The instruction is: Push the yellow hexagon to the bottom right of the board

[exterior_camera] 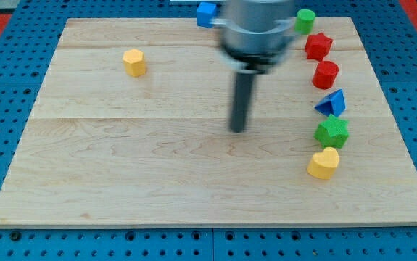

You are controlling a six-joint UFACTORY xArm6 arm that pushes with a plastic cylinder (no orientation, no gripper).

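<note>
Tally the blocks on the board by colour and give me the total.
Yellow: 2, the yellow hexagon and yellow heart
Red: 2, the red star and red cylinder
Green: 2, the green cylinder and green star
Blue: 2, the blue cube and blue triangle
Total: 8
</note>
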